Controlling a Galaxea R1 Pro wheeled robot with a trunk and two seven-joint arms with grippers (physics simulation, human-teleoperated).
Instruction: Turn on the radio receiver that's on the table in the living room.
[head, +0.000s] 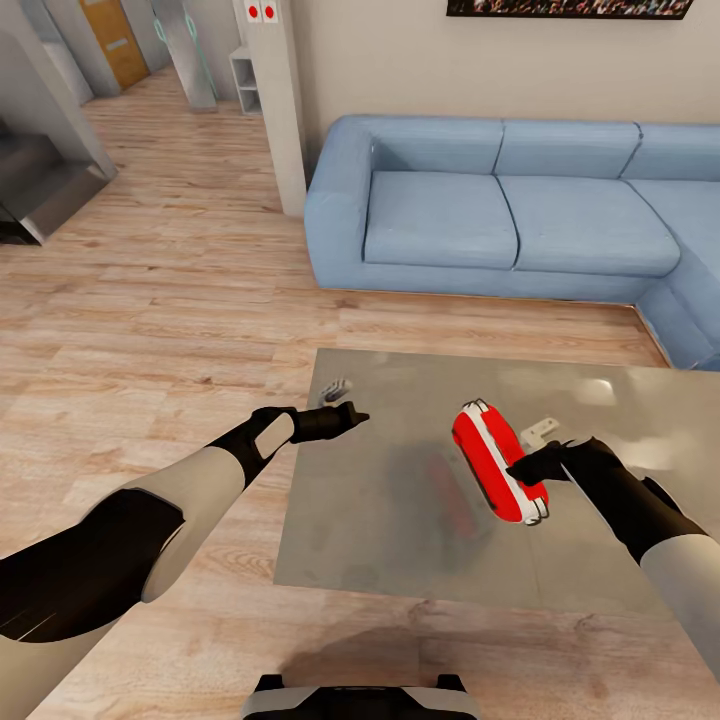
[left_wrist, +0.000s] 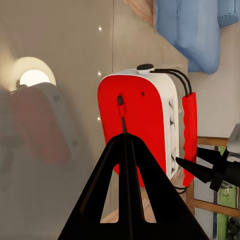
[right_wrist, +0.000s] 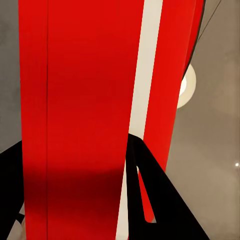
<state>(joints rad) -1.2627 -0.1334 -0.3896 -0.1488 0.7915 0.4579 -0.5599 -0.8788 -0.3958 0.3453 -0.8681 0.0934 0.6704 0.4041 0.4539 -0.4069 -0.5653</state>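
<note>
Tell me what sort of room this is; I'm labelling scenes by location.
Most likely a home living room: a blue corner sofa against the wall, a low glossy grey coffee table in front of it, and a light wood plank floor.

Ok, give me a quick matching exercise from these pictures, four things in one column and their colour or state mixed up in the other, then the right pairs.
Things:
1. radio receiver
2. sofa
3. table
4. left gripper

Descriptions:
A. glossy grey, reflecting
B. blue, against the wall
C. red with white stripes, held at the right gripper
D. over the table's near corner, holding nothing

Pairs: 1-C, 2-B, 3-A, 4-D
</note>
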